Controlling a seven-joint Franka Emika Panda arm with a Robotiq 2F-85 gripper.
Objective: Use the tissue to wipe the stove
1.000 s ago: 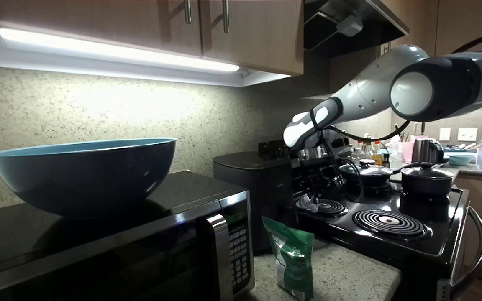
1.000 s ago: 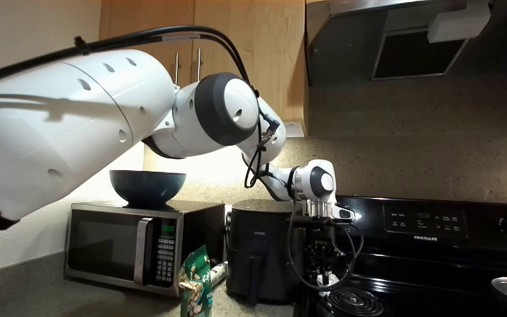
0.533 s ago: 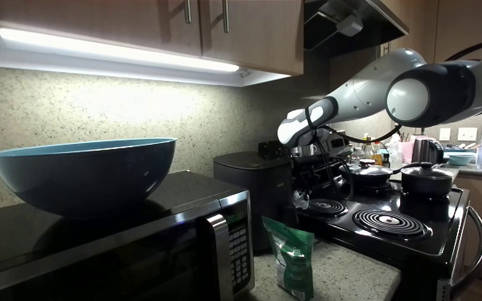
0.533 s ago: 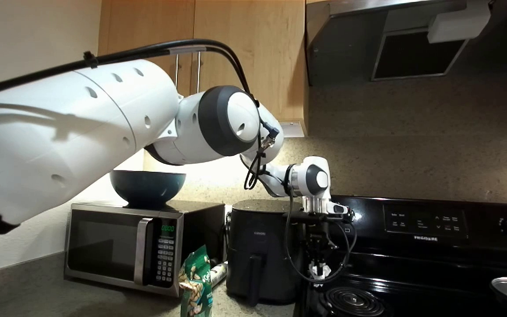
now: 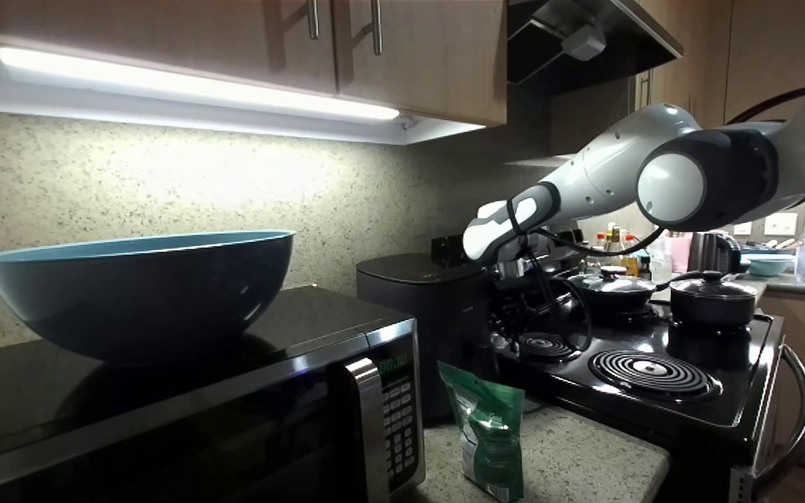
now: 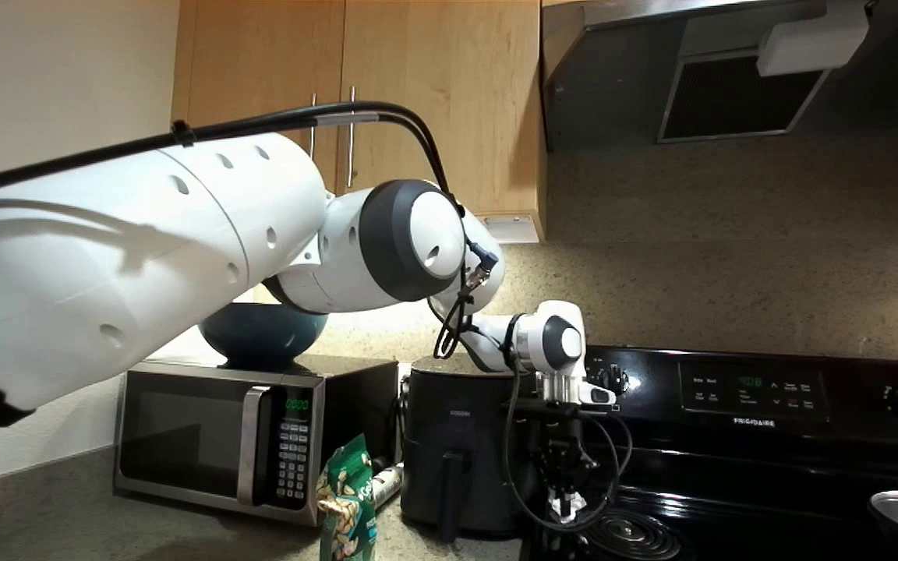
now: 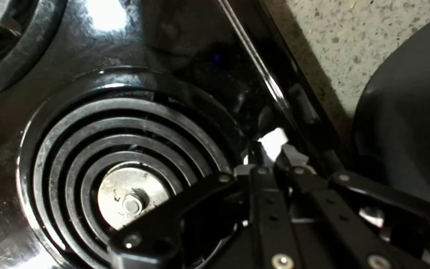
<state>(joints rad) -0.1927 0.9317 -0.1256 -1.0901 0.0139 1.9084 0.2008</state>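
Note:
The stove is the large black range with coil burners and a glossy top [image 5: 717,413]; it also shows in an exterior view [image 6: 776,510] and fills much of the wrist view [image 7: 185,45]. The tissue is a small crumpled white piece [image 7: 273,144]; it also shows in an exterior view [image 6: 567,506]. My gripper [image 7: 271,158] is shut on the tissue, which sticks out past the fingertips. The gripper [image 6: 564,492] points down over the stove's edge strip, between a coil burner [image 7: 134,142] and the air fryer. I cannot tell whether the tissue touches the stove top.
The black air fryer [image 6: 457,436] stands close beside the gripper, also in the wrist view [image 7: 413,112]. A lidded pan [image 5: 615,290] and pot [image 5: 713,304] stand on other burners. A green bag [image 5: 490,433] stands on the counter [image 5: 584,447] by the microwave [image 6: 223,436].
The gripper with the tissue has moved away from the burner toward the air fryer, rising slightly, then has come lower again. The upper arm has sunk. The tissue stays in the gripper.

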